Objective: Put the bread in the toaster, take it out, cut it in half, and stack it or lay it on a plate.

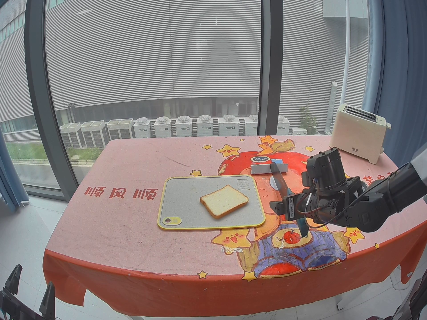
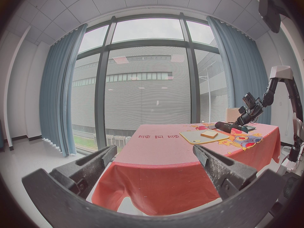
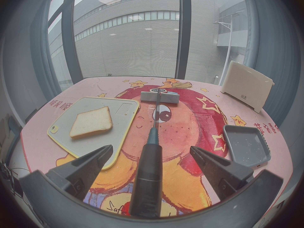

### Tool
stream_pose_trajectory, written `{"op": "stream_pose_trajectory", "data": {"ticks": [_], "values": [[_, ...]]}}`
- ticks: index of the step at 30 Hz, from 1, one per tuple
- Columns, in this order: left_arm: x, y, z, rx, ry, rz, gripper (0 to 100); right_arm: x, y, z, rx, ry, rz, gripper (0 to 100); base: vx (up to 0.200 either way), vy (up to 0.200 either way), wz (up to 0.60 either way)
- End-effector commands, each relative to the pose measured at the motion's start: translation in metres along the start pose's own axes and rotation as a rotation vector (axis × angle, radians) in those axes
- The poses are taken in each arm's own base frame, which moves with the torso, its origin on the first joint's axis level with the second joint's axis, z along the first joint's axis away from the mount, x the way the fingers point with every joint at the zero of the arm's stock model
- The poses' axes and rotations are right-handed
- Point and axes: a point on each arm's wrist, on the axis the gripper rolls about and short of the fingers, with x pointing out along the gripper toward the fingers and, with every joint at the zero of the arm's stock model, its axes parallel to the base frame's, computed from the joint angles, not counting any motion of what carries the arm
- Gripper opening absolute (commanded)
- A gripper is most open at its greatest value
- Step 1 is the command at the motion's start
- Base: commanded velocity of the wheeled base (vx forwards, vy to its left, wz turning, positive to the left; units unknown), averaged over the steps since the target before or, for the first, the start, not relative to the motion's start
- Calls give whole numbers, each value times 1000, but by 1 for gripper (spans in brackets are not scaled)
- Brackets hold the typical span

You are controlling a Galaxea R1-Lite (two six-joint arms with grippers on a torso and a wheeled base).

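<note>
A slice of bread (image 1: pixel 223 200) (image 3: pixel 91 122) lies flat on the grey, yellow-rimmed cutting board (image 1: pixel 187 201) (image 3: pixel 123 124) in the middle of the table. To its right a knife (image 1: pixel 279 179) (image 3: pixel 148 174) rests with its blade on a small grey stand (image 1: pixel 262 168) (image 3: pixel 160 97). My right gripper (image 1: pixel 289 206) (image 3: pixel 151 148) is open and straddles the dark handle, fingers well apart from it. The cream toaster (image 1: pixel 359 132) (image 3: pixel 247 84) stands at the far right. My left gripper (image 2: pixel 155 148) (image 1: pixel 31 290) hangs open and empty, low off the table's left front.
A grey square plate (image 3: pixel 247 143) sits on the table's right side, to the right of the knife and in front of the toaster. The red printed tablecloth (image 1: pixel 133 241) hangs over the front edge. Window frames and blue curtains stand behind the table.
</note>
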Motion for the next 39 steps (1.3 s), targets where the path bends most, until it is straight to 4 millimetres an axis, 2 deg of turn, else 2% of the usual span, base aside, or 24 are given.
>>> {"op": "stream_pose_trajectory", "data": {"ticks": [1,39], "values": [[0,0,-5,0,1,0,100,1,0,-2,-3,4,-1,100,0,0,0],[0,0,-5,0,1,2,100,2,0,-7,-9,19,-6,100,0,0,0]]}}
